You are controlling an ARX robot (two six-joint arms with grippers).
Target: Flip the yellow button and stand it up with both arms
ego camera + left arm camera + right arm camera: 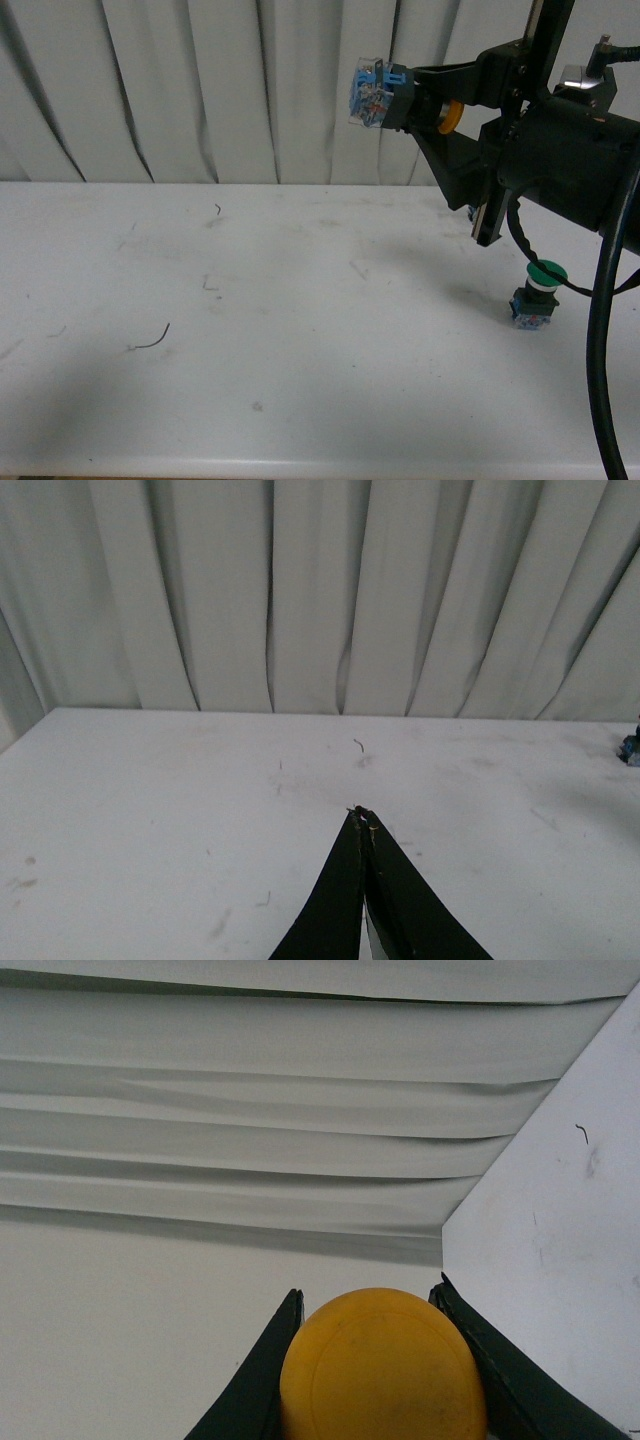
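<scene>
My right gripper point(408, 98) is shut on the yellow button point(378, 93) and holds it high above the table at the upper right. The button lies sideways: its blue-and-clear contact block points left, its yellow cap point(451, 117) sits back between the fingers. In the right wrist view the round yellow cap point(383, 1370) fills the gap between the two black fingers of the gripper point(365, 1300). My left gripper point(360, 813) is shut and empty, its tips together above the white table point(150, 810). The left arm is out of the front view.
A green-capped button point(540, 292) stands on the table at the right, under the right arm. A black cable point(604, 330) hangs down at the right edge. A small curved wire scrap point(152, 340) lies at the left. A pleated white curtain point(200, 90) backs the table.
</scene>
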